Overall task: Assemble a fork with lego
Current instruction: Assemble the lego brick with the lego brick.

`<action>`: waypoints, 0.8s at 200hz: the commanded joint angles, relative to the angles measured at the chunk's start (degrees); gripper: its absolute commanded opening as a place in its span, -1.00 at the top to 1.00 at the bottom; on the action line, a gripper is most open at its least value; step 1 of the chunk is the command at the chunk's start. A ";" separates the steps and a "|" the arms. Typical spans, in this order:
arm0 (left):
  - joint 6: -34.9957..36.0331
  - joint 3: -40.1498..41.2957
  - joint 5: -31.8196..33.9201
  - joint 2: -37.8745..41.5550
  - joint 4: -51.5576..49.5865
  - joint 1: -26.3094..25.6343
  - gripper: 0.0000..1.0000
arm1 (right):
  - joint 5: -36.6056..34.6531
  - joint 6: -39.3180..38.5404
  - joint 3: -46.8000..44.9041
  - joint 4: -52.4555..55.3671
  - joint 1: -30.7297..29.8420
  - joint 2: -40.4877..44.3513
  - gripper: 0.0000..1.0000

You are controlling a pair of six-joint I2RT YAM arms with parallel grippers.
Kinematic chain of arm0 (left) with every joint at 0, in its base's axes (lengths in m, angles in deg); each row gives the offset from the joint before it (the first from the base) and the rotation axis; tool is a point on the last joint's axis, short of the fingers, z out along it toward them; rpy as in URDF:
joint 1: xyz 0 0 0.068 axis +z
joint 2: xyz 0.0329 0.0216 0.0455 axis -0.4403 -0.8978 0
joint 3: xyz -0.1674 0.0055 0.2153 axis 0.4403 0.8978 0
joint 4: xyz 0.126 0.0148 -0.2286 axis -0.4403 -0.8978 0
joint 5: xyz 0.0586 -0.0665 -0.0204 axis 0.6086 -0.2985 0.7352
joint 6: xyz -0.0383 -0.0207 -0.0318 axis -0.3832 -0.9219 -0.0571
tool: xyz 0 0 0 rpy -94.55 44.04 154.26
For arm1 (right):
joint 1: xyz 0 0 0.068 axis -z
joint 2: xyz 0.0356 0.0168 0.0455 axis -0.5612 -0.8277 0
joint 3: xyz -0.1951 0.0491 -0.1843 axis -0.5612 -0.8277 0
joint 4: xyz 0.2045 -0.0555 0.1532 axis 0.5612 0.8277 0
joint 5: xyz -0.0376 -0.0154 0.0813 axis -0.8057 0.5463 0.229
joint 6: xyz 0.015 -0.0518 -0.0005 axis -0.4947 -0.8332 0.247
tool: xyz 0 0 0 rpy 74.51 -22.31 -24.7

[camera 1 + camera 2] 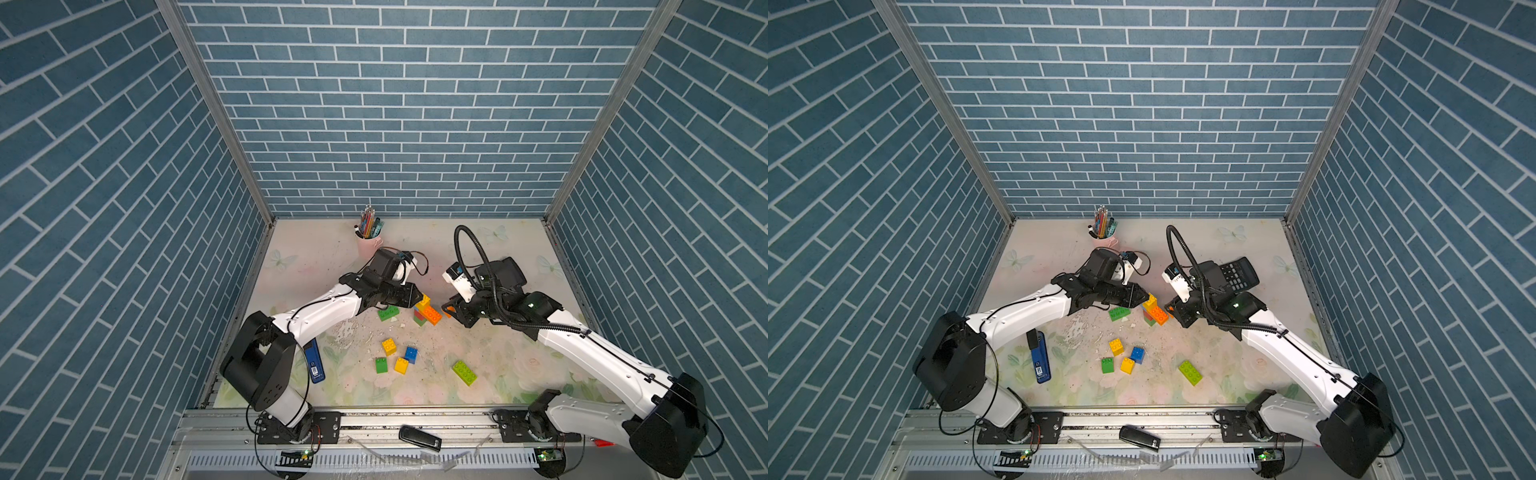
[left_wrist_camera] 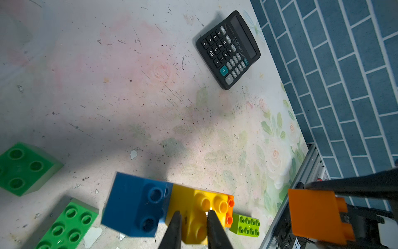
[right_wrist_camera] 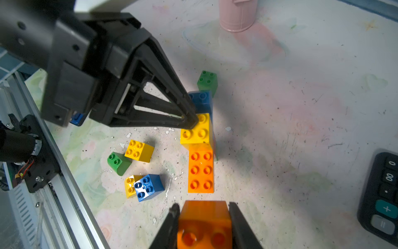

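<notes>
Left pincer (image 3: 192,121): closed on the yellow brick (image 3: 197,130) at the top of the joined stack, in the middle of the right wrist view.
Right pincer (image 3: 204,208): clamped on a loose orange brick (image 3: 204,226) at the lower centre of that view, just short of the stack and not touching it.
Joined stack (image 1: 426,312): blue, yellow and an orange oblong brick (image 3: 200,170) in a row, with red and green beneath. It sits at the centre of both top views, between the two arms.
Loose pieces: a blue brick (image 1: 411,354) with two yellow and a green beside it, below the stack in a top view. A lime oblong (image 1: 464,372) lies to their lower right.
Step in hand: probably bringing the orange brick to the stack while the left pincer steadies it.
Next move: calls for lining the brick up square over its seat, then pressing straight down. A skewed press could tip the stack.
</notes>
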 commanded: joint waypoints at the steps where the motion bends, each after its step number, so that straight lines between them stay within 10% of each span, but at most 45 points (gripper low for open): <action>1: 0.67 0.80 -0.15 -0.83 -1.33 0.45 0.55 | -3.23 -0.93 0.72 0.72 -1.22 -0.61 1.00; 160: 0.48 0.46 -0.63 -0.95 -0.65 0.45 0.55 | -0.81 3.44 -1.84 -10.67 -2.40 -9.65 1.00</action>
